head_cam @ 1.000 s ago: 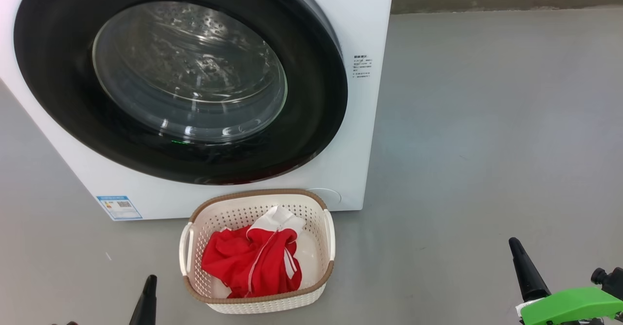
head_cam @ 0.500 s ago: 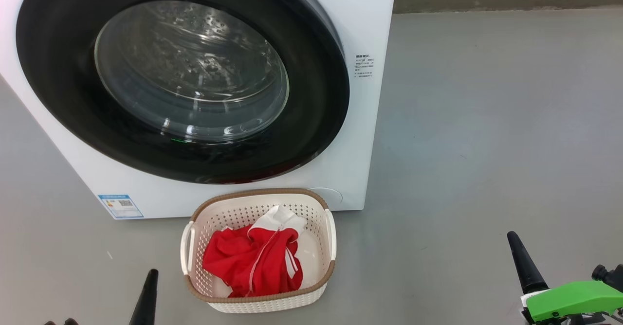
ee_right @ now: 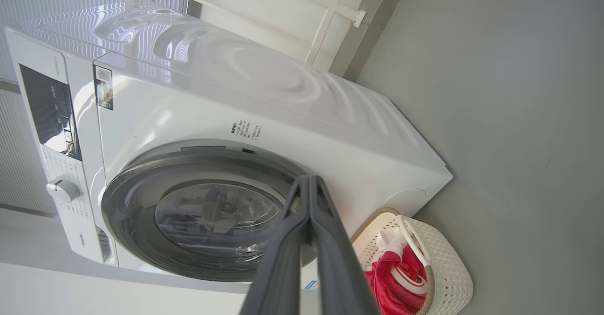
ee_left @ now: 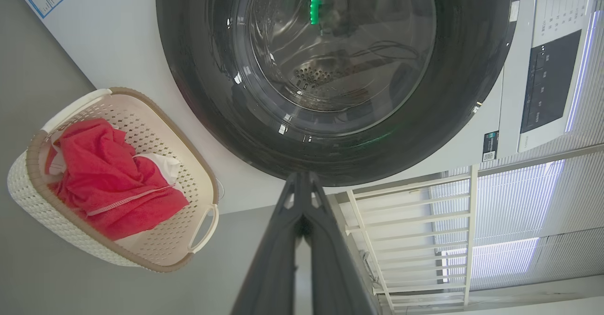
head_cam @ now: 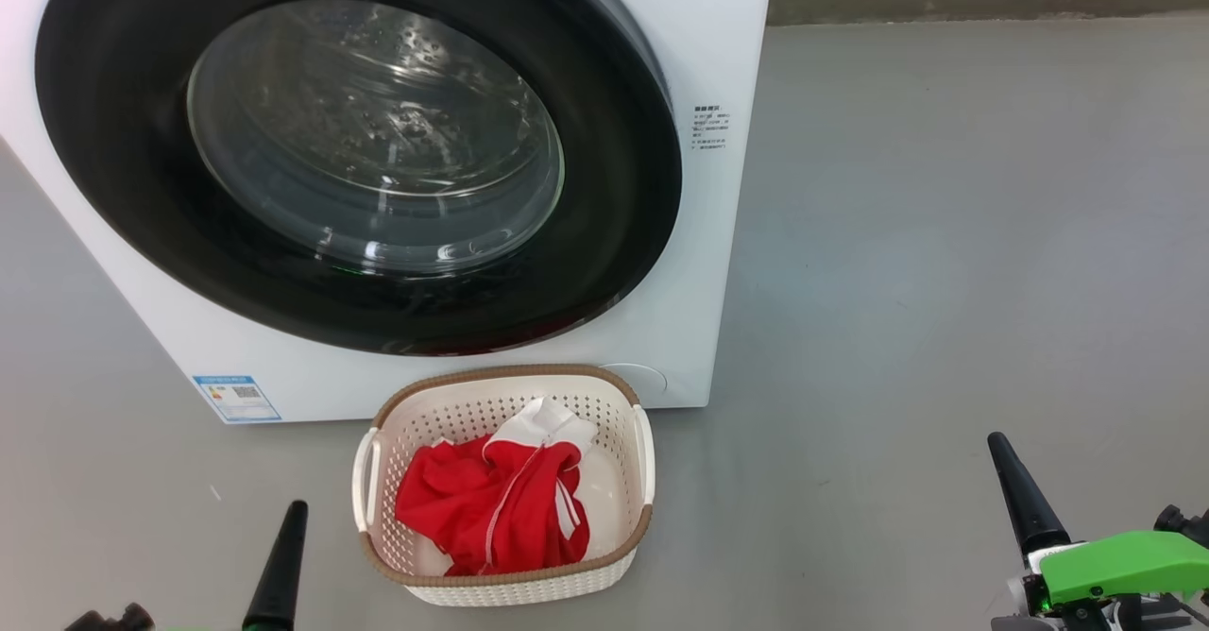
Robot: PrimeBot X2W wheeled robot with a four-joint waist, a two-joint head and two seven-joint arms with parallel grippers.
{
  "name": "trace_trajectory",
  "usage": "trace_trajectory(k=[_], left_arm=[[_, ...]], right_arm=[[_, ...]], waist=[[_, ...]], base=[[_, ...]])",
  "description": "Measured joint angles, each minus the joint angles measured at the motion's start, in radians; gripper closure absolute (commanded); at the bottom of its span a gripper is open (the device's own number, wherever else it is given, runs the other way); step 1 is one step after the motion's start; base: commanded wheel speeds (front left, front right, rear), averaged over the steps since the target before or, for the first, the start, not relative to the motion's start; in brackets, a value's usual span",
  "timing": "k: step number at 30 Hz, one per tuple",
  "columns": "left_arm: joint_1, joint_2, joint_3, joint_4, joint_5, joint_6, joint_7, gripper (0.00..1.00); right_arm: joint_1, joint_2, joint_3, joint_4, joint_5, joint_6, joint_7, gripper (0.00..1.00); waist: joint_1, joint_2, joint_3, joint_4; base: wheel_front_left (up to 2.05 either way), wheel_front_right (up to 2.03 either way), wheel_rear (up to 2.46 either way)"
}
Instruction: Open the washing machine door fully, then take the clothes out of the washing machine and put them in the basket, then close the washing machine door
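Door: the washing machine door point(head_cam: 614, 187) sits shut against the front of the washing machine point(head_cam: 723, 263); its wide black rim rings a clear window, and the steel drum shows through the glass
Machine: white, standing at the far left of the grey floor point(head_cam: 945, 234); a blue label point(head_cam: 237, 398) is stuck low on its front, at the left
Basket: the basket point(head_cam: 529, 593) stands on the floor just in front of the machine, below the door's lower edge; whether it touches the front I cannot tell
Clothes: the clothes point(head_cam: 482, 508) lie bundled in the basket, red with a white panel at the far side; they fill its left part, and bare bottom shows at the right
Left gripper: the left gripper point(head_cam: 295, 513) is near the basket's left side and apart from it; fingers pressed together, nothing between them
Right gripper: the right gripper point(head_cam: 999, 447) is well to the right of the basket, over bare floor; fingers closed on each other and empty; a green housing point(head_cam: 1115, 565) sits at their base
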Motion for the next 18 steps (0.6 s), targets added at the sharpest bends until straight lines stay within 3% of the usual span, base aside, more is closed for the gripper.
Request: trace_trajectory(k=[18], left_arm=[[-0.034,-0.003,0.005,0.0,-0.189,0.0,0.048,1.0]], right_arm=[[-0.034,0.009,-0.03,-0.006,0.159,0.0,0.049,1.0]], waist=[[0.0,0.0,0.001,0.006]], base=[[0.0,0.0,0.0]])
